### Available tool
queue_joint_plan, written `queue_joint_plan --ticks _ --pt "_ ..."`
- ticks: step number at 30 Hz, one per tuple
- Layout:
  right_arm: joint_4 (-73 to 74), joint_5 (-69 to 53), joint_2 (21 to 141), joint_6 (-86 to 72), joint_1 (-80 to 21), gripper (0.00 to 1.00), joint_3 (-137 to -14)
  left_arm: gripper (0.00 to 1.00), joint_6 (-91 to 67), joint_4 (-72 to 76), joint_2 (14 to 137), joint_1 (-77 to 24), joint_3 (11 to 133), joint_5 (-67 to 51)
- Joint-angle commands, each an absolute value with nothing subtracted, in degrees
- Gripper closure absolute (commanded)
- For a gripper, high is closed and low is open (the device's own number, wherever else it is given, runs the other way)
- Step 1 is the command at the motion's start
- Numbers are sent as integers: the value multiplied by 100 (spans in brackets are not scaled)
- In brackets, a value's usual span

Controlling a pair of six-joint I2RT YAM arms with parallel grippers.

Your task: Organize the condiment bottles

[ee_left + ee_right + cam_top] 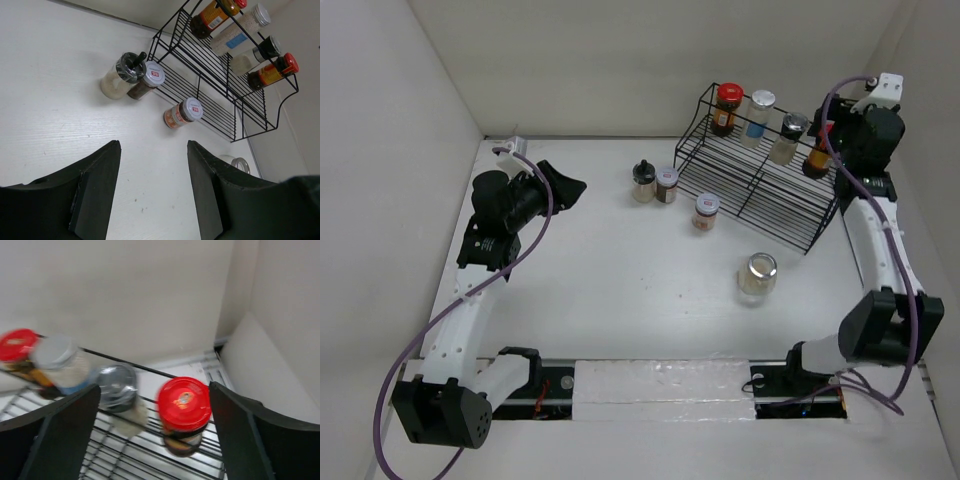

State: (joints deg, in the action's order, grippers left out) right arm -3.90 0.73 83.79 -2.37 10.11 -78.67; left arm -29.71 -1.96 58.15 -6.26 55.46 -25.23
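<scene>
Four condiment bottles (758, 115) stand in a row on the top tier of the black wire rack (750, 195); the end one, a red-capped jar (184, 400), sits between the fingers of the right gripper (154, 390), which is spread wide and clear of it; four more jars stand on the desk (620, 300), three close by the rack, a silver-lidded jar (758, 277) apart; the left gripper (154, 145) hovers above the desk, moderately parted, holding nothing.
</scene>
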Motion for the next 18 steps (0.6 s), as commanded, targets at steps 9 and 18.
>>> queue_joint_plan --ticks 9,18 --pt "-226 1696 5891 -1160 -1906 73 -4563 48 -3059 -9 5906 -598 5502 -2470" --pt "2443 1785 4667 -1616 -2329 0 -3674 46 -3059 -9 6029 -598 5563 -2548"
